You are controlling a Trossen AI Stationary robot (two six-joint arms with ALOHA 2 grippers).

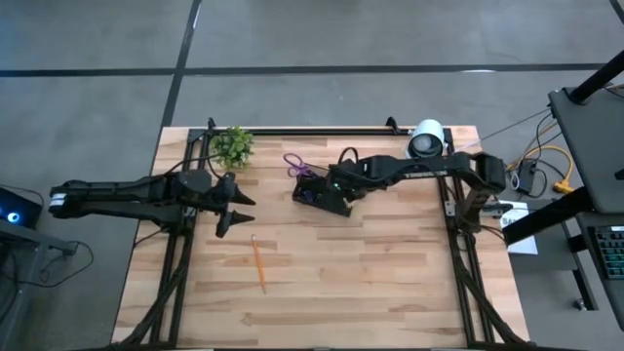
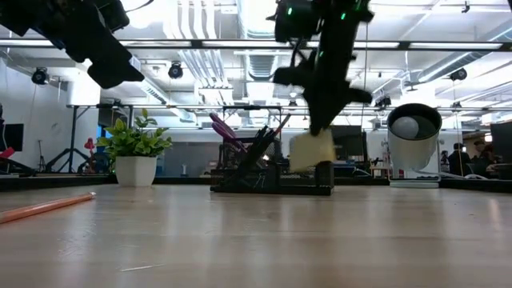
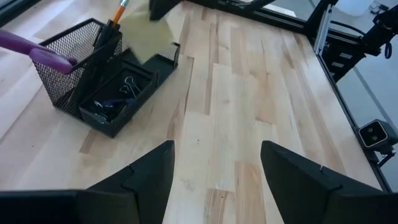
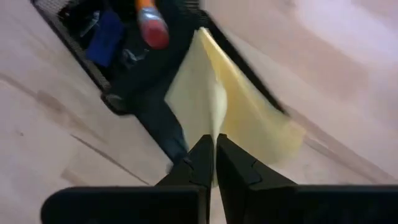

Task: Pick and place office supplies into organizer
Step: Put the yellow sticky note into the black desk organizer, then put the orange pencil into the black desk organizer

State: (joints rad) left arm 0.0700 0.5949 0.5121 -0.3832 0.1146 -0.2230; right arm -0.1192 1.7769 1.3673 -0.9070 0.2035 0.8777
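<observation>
The black mesh organizer (image 1: 320, 193) stands at the table's far middle. Purple-handled scissors (image 1: 296, 165) and other supplies stick up from its upright compartment (image 3: 87, 59). My right gripper (image 4: 214, 142) is over the organizer's low tray end, shut on the yellow sticky-note pad (image 4: 233, 112). The pad also shows in the low view (image 2: 313, 150). An orange pencil (image 1: 258, 263) lies flat on the table, nearer the front. My left gripper (image 1: 237, 207) is open and empty, raised to the left of the organizer. My right gripper pinches the sticky-note pad by its upper edge (image 4: 215, 127) between its two fingers, coming from above and pointing down. The pad hangs below the fingers, its sheets fanned a little, just over the tray's low end (image 2: 323, 178). Whether its lower edge touches the tray, I cannot tell.
A small green plant (image 1: 234, 146) in a white pot stands at the far left of the table. A round white-and-black device (image 1: 426, 139) stands at the far right. Black frame rails (image 1: 175, 263) run along both sides. Bare wood lies toward the near edge.
</observation>
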